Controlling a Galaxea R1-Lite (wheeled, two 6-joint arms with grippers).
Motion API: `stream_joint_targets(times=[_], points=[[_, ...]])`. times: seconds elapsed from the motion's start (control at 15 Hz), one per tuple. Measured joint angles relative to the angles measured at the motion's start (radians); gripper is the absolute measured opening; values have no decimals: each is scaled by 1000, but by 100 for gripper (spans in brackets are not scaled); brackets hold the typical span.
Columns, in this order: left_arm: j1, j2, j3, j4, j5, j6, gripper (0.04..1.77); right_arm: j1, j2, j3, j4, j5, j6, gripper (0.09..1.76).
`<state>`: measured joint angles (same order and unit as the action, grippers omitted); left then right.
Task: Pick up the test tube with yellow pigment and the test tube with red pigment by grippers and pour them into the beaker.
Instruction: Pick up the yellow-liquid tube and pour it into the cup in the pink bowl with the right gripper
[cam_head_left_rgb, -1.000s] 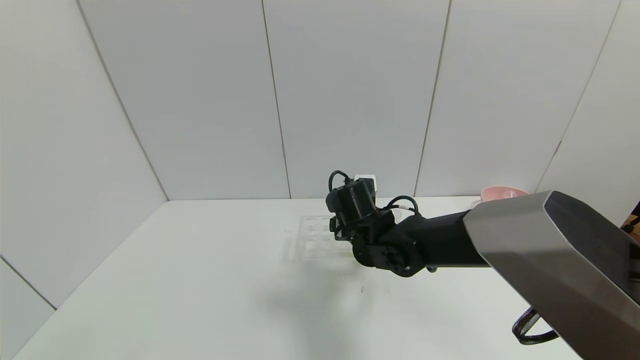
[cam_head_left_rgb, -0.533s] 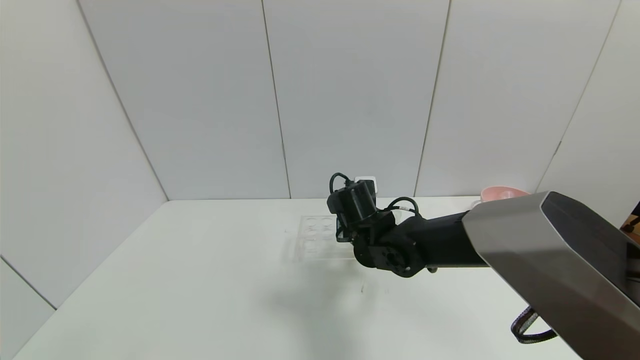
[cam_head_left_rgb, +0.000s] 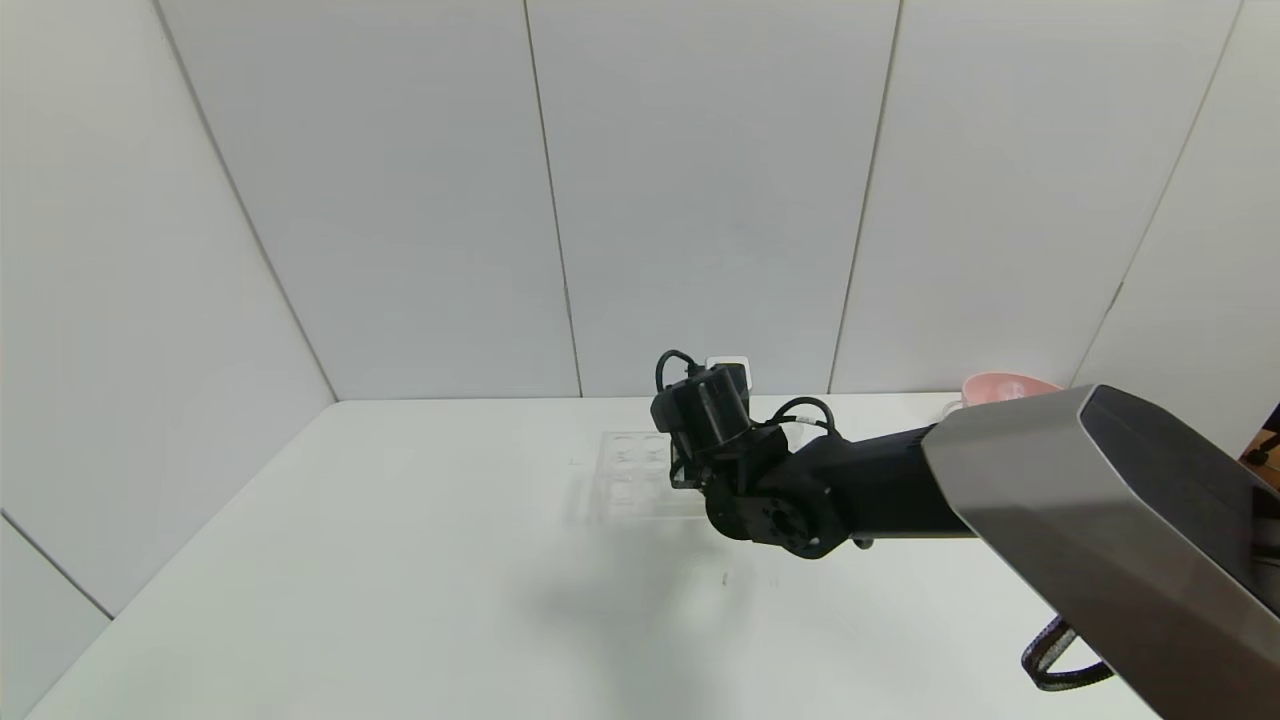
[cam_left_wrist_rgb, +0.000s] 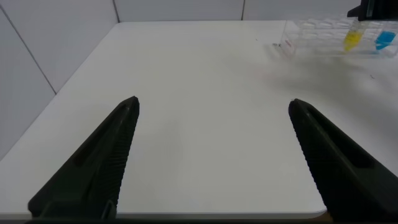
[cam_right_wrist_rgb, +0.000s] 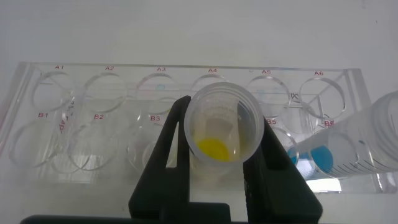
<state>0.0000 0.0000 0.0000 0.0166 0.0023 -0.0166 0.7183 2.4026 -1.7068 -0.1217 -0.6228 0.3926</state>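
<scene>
My right gripper (cam_right_wrist_rgb: 224, 127) is shut on the test tube with yellow pigment (cam_right_wrist_rgb: 214, 147), one black finger on each side of its rim, over the clear tube rack (cam_right_wrist_rgb: 109, 81). I look down the tube's open mouth at the yellow liquid. In the head view the right gripper (cam_head_left_rgb: 690, 450) hangs over the rack's (cam_head_left_rgb: 625, 470) right end. From the left wrist view the yellow tube (cam_left_wrist_rgb: 352, 40) stands at the rack (cam_left_wrist_rgb: 311, 31). My left gripper (cam_left_wrist_rgb: 214, 104) is open and empty over bare table near its edge. The red tube and the beaker are not visible.
A blue-liquid tube (cam_right_wrist_rgb: 323, 158) stands in the rack just beside the yellow one; it also shows in the left wrist view (cam_left_wrist_rgb: 385, 40). A pink bowl (cam_head_left_rgb: 1000, 385) sits at the table's back right, partly behind my right arm.
My right wrist and forearm have edged slightly down over the rack. The left arm has not visibly moved.
</scene>
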Motion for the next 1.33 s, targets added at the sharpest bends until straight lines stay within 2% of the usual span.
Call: stream_joint_targets(times=[1.33], points=[[0, 0, 0, 0, 0, 0, 172, 2, -129, -9, -4, 3, -89, 55]])
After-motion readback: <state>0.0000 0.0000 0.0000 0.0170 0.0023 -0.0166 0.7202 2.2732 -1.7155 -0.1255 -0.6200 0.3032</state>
